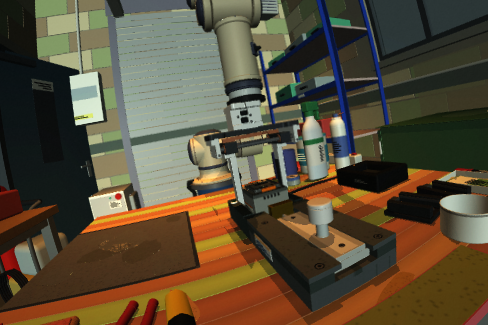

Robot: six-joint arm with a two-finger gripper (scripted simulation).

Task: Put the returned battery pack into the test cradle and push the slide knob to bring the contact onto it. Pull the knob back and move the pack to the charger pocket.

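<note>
The grey battery pack (264, 194) sits in the test cradle at the far end of the dark fixture (312, 249), and my gripper (260, 186) stands over it, open and holding nothing, one finger on each side of the pack. The slide knob (320, 215), a pale round post, rises from the light slide plate nearer the camera. The black charger pocket (372, 174) lies on the bench to the right, further back.
Behind the work stand bottles (315, 146) and a blue shelf rack (325, 59). A white bowl (465, 216) and black blocks (420, 201) sit at right. A dark mat (115, 254) covers the left bench, with red and yellow items at the near edge.
</note>
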